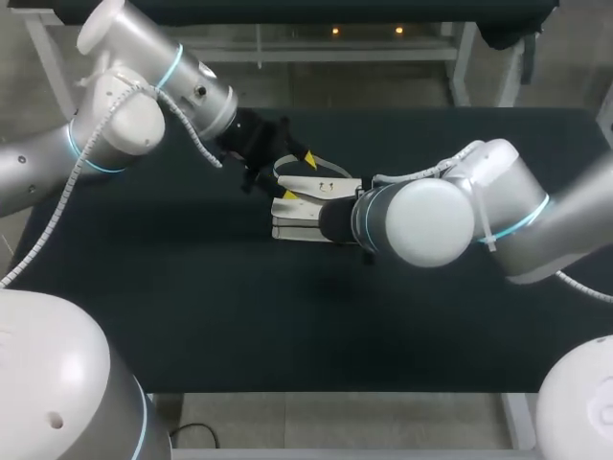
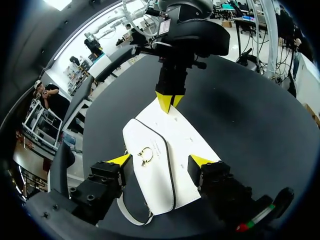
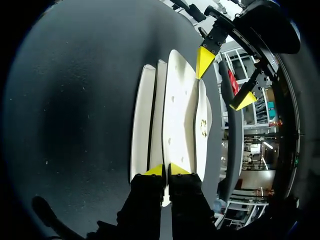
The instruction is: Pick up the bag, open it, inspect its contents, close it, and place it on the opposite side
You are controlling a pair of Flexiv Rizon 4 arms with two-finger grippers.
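Right hand: fingers almost together, pinching a thin white edge of the bag from two sides.
Left hand: spread wide at the bag's opposite end, one yellow tip beyond the clasp flap and the other over the bag's white body, holding nothing.
Bag: white, lying between the two hands, its ring clasp facing up.
Strap: loops out from the bag at the left hand's end.
Surface: dark, beneath the bag.
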